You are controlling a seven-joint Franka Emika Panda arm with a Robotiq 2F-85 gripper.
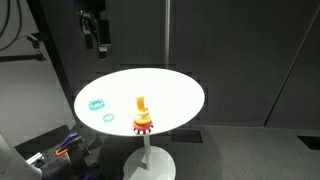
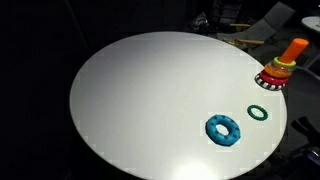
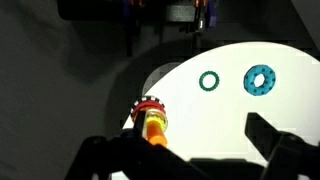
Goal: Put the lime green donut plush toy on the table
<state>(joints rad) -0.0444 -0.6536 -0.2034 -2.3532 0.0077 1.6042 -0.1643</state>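
Note:
A ring-stacker toy stands near the table's edge in both exterior views (image 1: 143,116) (image 2: 279,68). It has an orange peg top and a red and black-white base. A lime green donut (image 3: 153,119) sits on the peg just under the orange top, seen in the wrist view. My gripper (image 1: 99,45) hangs high above the table, off to the side of the stacker. In the wrist view the gripper (image 3: 190,152) is open and empty, with its fingers wide apart. It does not show in the exterior view that looks down on the table.
The round white table (image 1: 170,88) (image 2: 150,90) stands on a single pedestal. A blue donut (image 1: 97,103) (image 2: 224,130) (image 3: 261,79) and a thin dark green ring (image 1: 108,117) (image 2: 258,113) (image 3: 209,81) lie flat on it. Cluttered equipment sits on the floor (image 1: 60,150).

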